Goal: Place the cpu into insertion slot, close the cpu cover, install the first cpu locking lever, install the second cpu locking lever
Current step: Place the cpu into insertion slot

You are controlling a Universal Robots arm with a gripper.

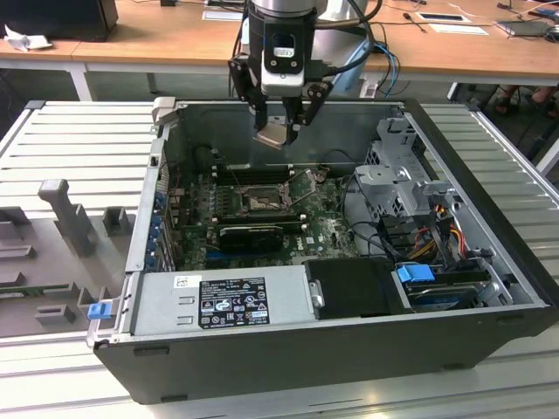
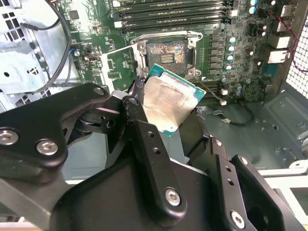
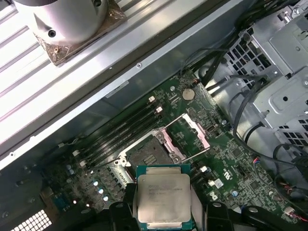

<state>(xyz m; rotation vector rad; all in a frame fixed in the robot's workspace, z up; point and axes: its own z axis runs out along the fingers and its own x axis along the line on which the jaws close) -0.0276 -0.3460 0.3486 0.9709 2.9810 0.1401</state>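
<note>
Silver-grey metal tops the chip (image 1: pixel 272 133) clamped between the black jaws, which grip it by opposite edges. In the exterior view the chip hangs tilted over the far part of the open computer case (image 1: pixel 262 358), clear of everything under it. In both wrist views its dull, smudged top faces the camera (image 2: pixel 168 102) (image 3: pixel 163 195), with a thin teal edge around it.

Below the chip, and apart from it, sits the socket (image 1: pixel 260 202), a square, black-rimmed well on the green motherboard (image 1: pixel 327 231). It is uncovered and holds nothing: its dark centre shows in both wrist views (image 2: pixel 166 54) (image 3: pixel 144 156). The cover plate (image 3: pixel 188 137) stands open, swung up just beside the socket, and green board shows through its square window; the second wrist view shows it on the socket's other side (image 2: pixel 118 67).

Long black memory slots (image 3: pixel 120 130) run on the far side of the socket. Toward the exterior view's right stand a grey metal drive cage (image 1: pixel 397 166) and a bundle of coloured cables (image 1: pixel 437 227). Along the near wall lies a grey power supply (image 1: pixel 218 301) with a label, and to its right a black block with a blue latch (image 1: pixel 415 273). The case rests on a ribbed metal worktop (image 1: pixel 79 140), with a wooden desk (image 1: pixel 157 39) beyond.
</note>
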